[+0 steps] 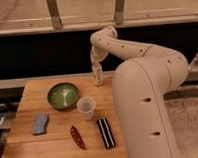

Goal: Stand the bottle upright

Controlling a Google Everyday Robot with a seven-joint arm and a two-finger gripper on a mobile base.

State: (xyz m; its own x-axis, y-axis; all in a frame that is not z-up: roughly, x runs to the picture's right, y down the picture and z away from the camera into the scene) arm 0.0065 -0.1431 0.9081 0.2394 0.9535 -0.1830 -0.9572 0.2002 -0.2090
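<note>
My gripper [97,73] hangs at a tilt over the far edge of the wooden table [38,91], just right of the green bowl. It is shut at the top of the bottle [98,82], a slim whitish thing that stands upright under the fingers, its base at or just above the table top. The fingers leave most of the bottle in view, but I cannot tell whether it touches the wood. My bulky white arm comes in from the right and covers the table's right side.
A green bowl [62,94] sits at back centre and a translucent plastic cup [86,107] stands in front of it. Nearer the front lie a blue sponge [40,123], a red chili [76,137] and a black bar with white stripes [106,132]. A dark wall runs behind the table.
</note>
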